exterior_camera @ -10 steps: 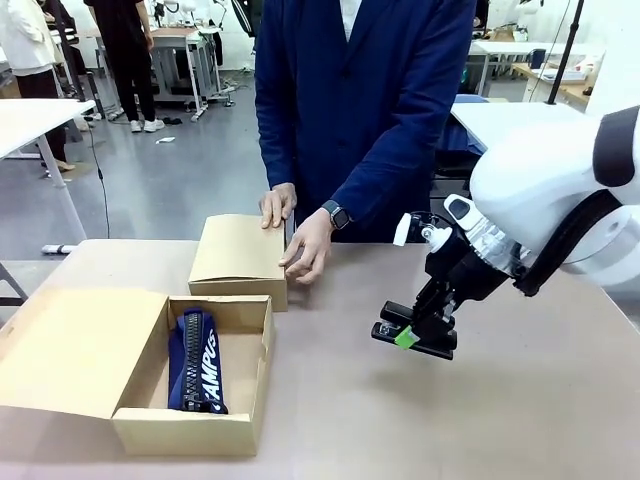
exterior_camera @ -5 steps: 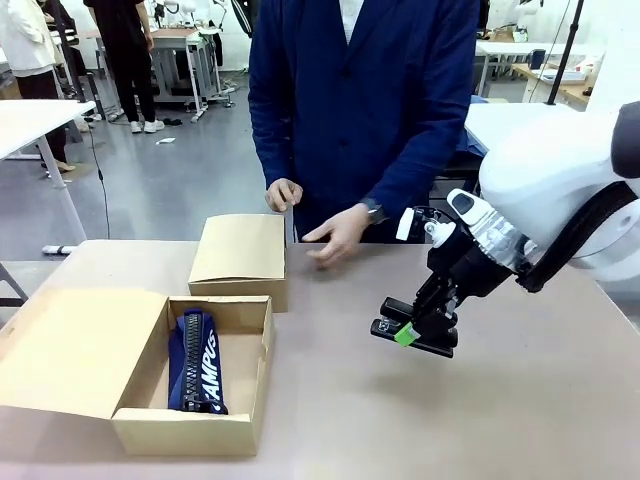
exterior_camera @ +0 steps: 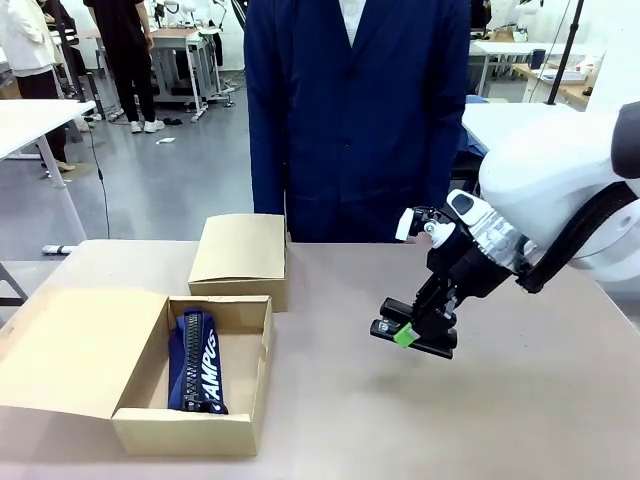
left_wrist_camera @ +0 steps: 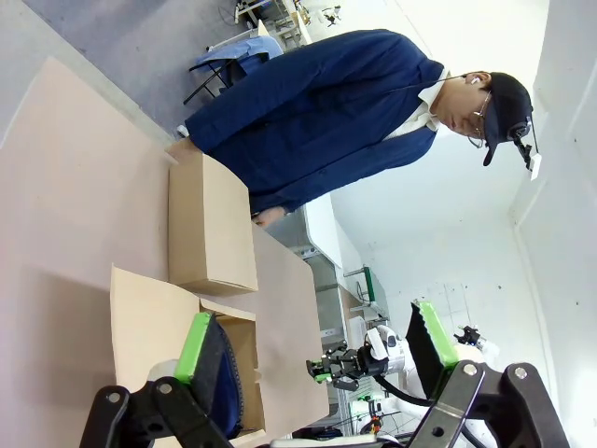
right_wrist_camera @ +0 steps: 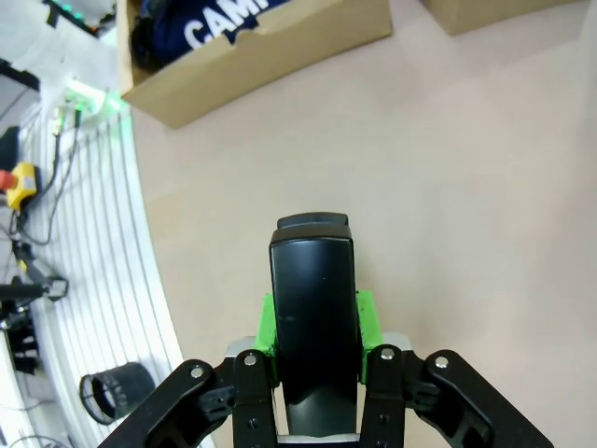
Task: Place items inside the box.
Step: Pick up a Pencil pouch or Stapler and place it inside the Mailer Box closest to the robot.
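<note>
My right gripper [exterior_camera: 413, 336] hangs above the table right of centre, shut on a black stapler [exterior_camera: 420, 340] held roughly level. From the right wrist, the stapler [right_wrist_camera: 315, 308] sticks out between the green pads [right_wrist_camera: 364, 313], over bare tabletop. The open cardboard box [exterior_camera: 185, 432] sits at the front left, its lid flap spread to the left. A navy pouch with white lettering [exterior_camera: 198, 360] lies inside it, also seen as the pouch [right_wrist_camera: 215, 23] in the box [right_wrist_camera: 270, 51]. My left gripper [left_wrist_camera: 312, 343] is open and holds nothing, high above the box [left_wrist_camera: 149, 317].
A smaller closed cardboard box [exterior_camera: 240, 255] stands just behind the open one. A person in a navy coat [exterior_camera: 360, 110] stands at the far edge, hands off the table. Bare tabletop lies between the boxes and my right gripper.
The person has lifted both hands off the small closed box and drawn them back out of sight. My right gripper with the stapler has barely moved.
</note>
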Motion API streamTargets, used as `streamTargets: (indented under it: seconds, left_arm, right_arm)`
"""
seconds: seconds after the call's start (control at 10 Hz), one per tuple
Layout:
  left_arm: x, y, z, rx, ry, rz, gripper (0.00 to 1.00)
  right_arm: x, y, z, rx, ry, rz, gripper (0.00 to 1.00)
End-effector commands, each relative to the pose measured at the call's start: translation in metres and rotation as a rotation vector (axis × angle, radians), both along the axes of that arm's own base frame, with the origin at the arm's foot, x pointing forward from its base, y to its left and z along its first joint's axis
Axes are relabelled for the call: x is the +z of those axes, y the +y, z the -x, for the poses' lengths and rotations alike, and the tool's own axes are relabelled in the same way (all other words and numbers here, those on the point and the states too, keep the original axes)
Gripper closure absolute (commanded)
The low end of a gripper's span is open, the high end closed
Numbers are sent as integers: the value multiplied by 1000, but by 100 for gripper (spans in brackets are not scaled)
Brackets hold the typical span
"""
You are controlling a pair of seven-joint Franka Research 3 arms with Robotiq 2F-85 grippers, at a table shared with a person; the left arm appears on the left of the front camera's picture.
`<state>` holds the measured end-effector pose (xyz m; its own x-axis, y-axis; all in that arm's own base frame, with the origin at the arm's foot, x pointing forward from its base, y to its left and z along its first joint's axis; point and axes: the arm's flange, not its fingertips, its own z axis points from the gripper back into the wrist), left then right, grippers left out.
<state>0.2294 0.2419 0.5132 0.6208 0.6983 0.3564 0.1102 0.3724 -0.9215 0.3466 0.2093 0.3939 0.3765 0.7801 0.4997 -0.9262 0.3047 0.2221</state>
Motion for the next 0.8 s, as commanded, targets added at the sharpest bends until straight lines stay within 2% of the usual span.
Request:
streamTargets:
  seconds: [0.0, 0.1, 0.2, 0.3, 0.4, 0.5, 0.6, 0.7]
  left_arm:
    - [0, -1, -1, -1, -30, 3, 0]
    - [0, -1, -1, -1, -30, 3, 0]
    - [0, -1, -1, -1, -30, 3, 0]
    - [0, -1, -1, -1, -30, 3, 0]
    - [0, -1, -1, -1, -30, 3, 0]
    - [0, -1, -1, -1, -30, 3, 0]
    - [0, -1, -1, -1, -30, 3, 0]
    - [0, -1, -1, -1, -30, 3, 0]
  right_arm:
    - [17, 54, 15, -19, 79, -105, 63]
    - [31, 87, 30, -121, 157, -134, 63]
    - [46, 116, 33, -405, 263, -306, 63]
    - [50, 137, 37, -612, 349, -355, 63]
    - [47, 156, 44, -676, 412, -351, 63]
    - [41, 183, 50, -716, 436, -375, 63]
    - [32, 207, 53, -743, 431, -377, 63]
    - [22, 228, 54, -814, 391, -359, 63]
